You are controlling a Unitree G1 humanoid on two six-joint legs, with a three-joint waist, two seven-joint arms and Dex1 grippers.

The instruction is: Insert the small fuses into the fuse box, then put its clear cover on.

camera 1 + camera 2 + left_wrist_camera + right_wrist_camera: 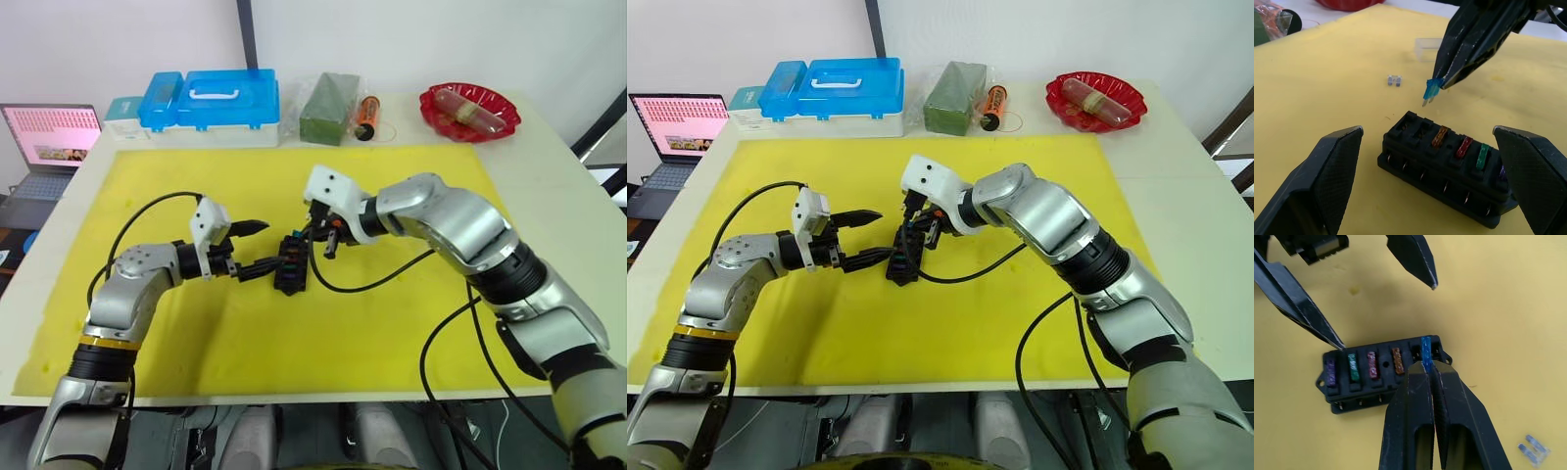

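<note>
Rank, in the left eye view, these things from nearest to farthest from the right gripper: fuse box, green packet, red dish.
1. fuse box: directly below the right gripper, mid-mat.
2. green packet: at the table's back edge, past the mat.
3. red dish: back corner on the robot's right.

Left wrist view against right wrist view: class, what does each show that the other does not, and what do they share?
Left wrist view alone: the clear cover lying on the yellow mat beyond the fuse box, and two empty slots at the box's end.

Right wrist view alone: the right pincer from behind, shut on the blue fuse.

Shared: the fuse box with brown, red, green and purple fuses seated; the blue fuse held above it; the open left pincer to one side of the box; a loose pale fuse on the mat.
</note>
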